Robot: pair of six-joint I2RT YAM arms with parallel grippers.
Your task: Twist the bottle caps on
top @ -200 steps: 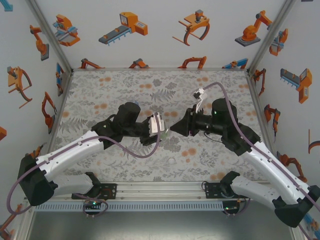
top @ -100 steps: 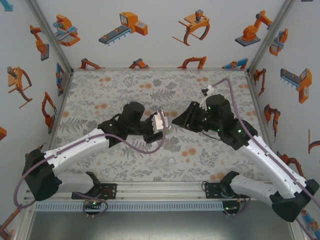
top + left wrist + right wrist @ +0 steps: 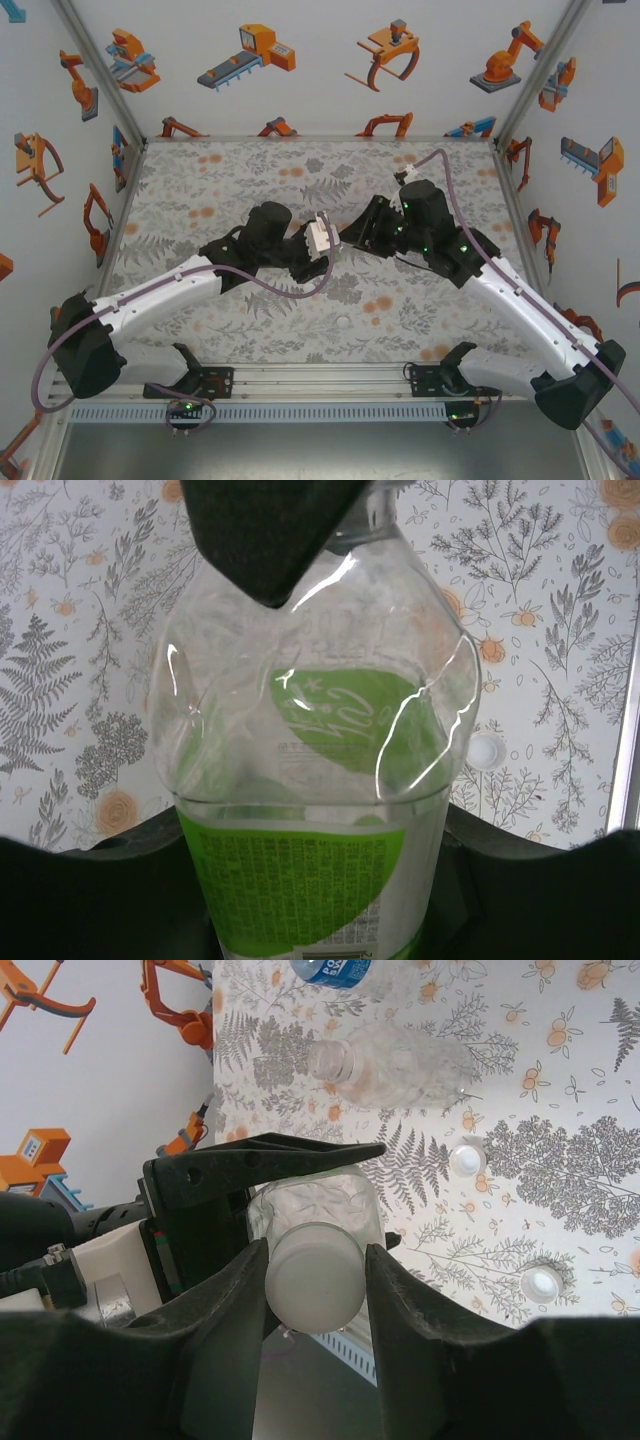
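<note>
Obs: left gripper (image 3: 320, 890) clamping bottle (image 3: 310, 780); right gripper (image 3: 316, 1282) flanking its cap (image 3: 312, 1272), grip unclear; loose cap (image 3: 487, 750) lying at 3 o'clock.

bottle (image 3: 310, 810): between left fingers (image 3: 100, 900) | cap (image 3: 315, 1275): on bottle neck, between right fingers (image 3: 225, 1310) | spare caps (image 3: 467, 1158): on table (image 3: 600, 1110)

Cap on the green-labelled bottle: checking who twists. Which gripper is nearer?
Right. The right gripper straddles the cap; the left gripper clamps the green-labelled bottle by its body, farther off.
</note>
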